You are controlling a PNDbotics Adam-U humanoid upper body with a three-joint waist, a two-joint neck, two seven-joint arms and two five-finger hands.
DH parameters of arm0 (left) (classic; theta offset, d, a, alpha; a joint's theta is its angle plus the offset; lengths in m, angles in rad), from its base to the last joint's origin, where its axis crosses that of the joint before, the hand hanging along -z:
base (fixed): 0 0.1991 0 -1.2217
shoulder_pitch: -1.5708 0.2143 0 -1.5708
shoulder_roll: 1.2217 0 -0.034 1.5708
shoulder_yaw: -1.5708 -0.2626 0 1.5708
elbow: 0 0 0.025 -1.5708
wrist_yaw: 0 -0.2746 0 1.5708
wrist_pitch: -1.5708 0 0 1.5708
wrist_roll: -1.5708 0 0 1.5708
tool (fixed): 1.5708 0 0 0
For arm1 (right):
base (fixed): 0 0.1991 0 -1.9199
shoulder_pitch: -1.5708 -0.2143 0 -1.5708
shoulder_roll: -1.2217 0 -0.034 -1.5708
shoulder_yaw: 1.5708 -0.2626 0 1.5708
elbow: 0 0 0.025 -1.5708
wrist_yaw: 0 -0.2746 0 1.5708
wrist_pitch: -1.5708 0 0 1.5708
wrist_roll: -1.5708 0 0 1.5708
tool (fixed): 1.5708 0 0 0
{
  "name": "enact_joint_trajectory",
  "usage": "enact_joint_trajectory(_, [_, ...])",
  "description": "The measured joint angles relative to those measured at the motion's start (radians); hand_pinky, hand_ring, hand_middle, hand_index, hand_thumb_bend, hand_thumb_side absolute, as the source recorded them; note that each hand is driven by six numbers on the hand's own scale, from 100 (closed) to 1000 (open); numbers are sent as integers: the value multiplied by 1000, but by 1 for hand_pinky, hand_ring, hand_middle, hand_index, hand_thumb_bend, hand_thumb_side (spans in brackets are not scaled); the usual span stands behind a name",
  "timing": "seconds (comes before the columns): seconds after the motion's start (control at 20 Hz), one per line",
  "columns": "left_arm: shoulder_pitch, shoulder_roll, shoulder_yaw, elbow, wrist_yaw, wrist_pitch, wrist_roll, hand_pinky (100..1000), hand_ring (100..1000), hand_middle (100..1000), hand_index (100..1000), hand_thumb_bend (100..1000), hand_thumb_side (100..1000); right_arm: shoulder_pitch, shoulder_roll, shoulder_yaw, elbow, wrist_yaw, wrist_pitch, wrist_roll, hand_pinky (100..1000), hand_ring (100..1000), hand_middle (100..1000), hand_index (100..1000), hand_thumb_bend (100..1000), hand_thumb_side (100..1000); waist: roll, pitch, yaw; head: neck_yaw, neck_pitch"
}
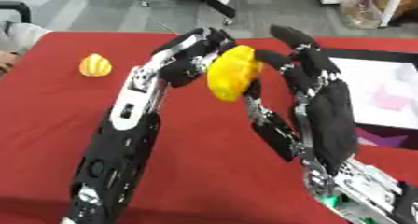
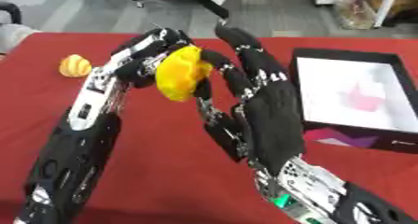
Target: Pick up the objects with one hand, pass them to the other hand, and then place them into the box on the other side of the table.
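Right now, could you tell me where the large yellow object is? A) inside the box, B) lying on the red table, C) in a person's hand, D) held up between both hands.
D: the yellow object sits above the table, with the left hand curled on it and the right hand against its other side.

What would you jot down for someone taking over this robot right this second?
Left hand: curled round the yellow object, held above the red table.
Right hand: open, fingers against the same object, mid hand-over.
Second yellow-orange object: on the table, far left.
Box: right side; something pale pink lies inside.
Done: first object picked up.
Left: finish the pass, drop it in the box, then fetch the other one.
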Motion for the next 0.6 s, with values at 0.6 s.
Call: enact_joint_trajectory(0.6, [-2, -9, -10, 1, -5, 3, -5, 562, 324, 197, 312, 100, 452, 0, 0, -4, 0, -79, -54, -57, 574, 839, 771, 397, 100, 470, 0, 0, -1, -2, 0])
